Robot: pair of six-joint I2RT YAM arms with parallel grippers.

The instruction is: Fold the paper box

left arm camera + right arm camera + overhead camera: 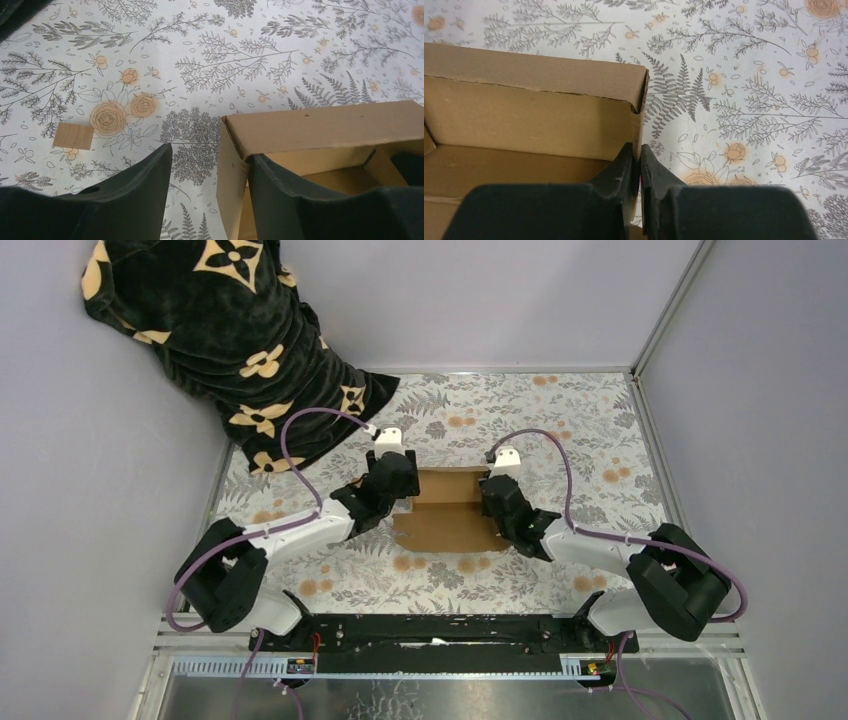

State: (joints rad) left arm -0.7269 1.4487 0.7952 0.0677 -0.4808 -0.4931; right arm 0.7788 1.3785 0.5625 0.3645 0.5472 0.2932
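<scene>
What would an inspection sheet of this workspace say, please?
Surface: floral cloth, lying flat.
Job's things: paper box, part-formed, open-topped, at the centre.
Clutter: small cardboard scrap on the cloth, apart from the box.
Grippers: left gripper open, astride the box's left wall; right gripper shut on its right wall.
Cables: purple cables loop off both arms, clear of the box.
Surroundings: grey walls; black flower-print blanket at the far-left corner.

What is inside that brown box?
Bare cardboard floor and walls show in the paper box, plus one finger each of the left gripper and right gripper. Those fingers hide whatever lies behind them.
</scene>
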